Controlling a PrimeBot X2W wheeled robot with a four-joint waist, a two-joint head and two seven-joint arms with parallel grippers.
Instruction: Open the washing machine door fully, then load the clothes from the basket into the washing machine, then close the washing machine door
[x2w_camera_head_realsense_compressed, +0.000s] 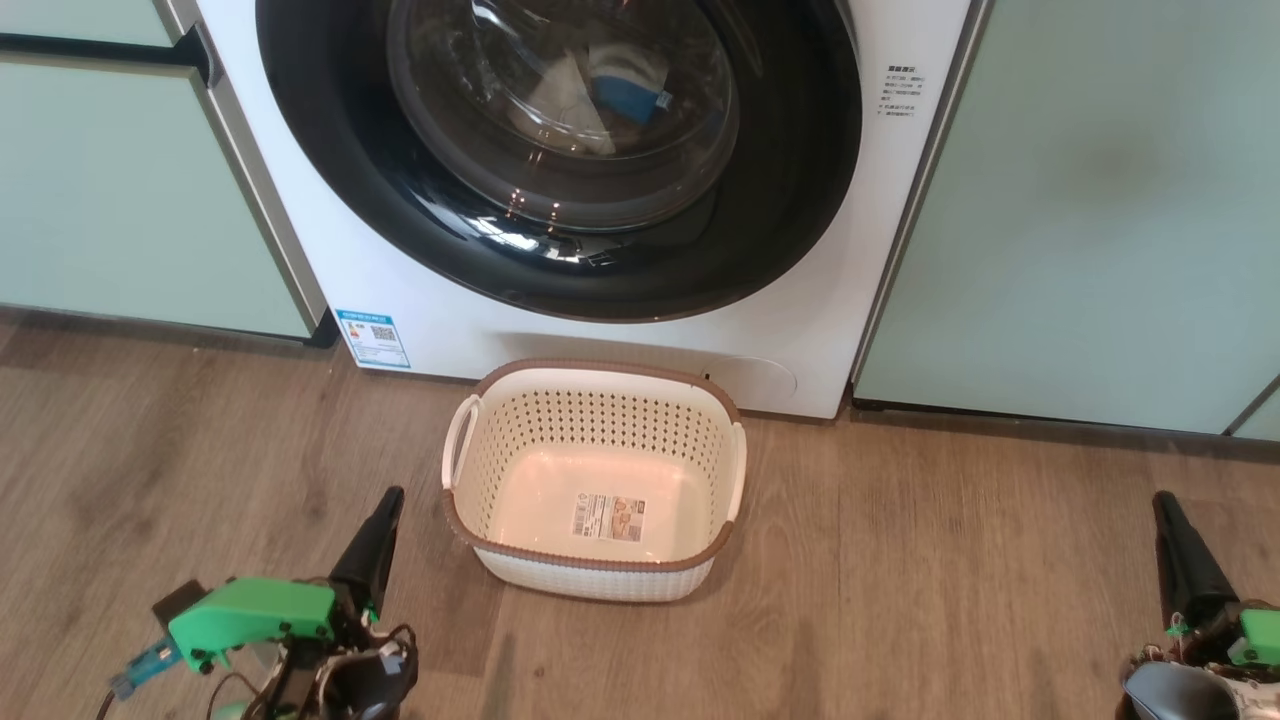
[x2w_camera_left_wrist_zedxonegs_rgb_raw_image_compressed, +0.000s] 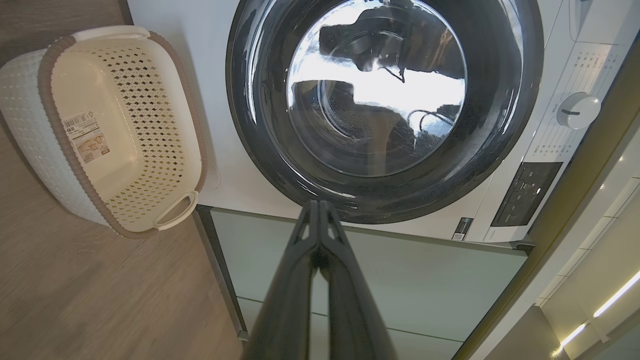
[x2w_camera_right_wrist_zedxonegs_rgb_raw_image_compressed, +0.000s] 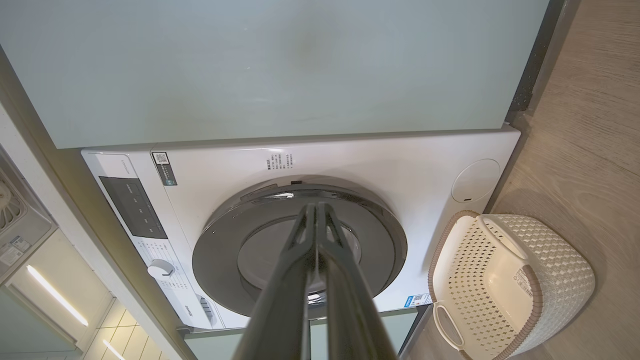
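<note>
At frame centre, basket (x2w_camera_head_realsense_compressed: 600, 372) on the floor (x2w_camera_head_realsense_compressed: 900, 560), washing machine door (x2w_camera_head_realsense_compressed: 790, 200) above it shut, clothes (x2w_camera_head_realsense_compressed: 625, 85) behind it, left gripper (x2w_camera_head_realsense_compressed: 390, 497) lower left, right gripper (x2w_camera_head_realsense_compressed: 1162, 500) lower right, both pinched closed, holding nothing.

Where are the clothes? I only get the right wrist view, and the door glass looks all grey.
Observer: The head view sees through the washing machine door. A pale garment and a blue fabric piece sit behind the glass.
Operator: Is anything in the basket?
Observer: No. From above, its whole bottom is bare except for a label.
Operator: What is the other pincer doing?
Observer: The left pincer is shut on nothing, over the wooden floor to the basket's left.
</note>
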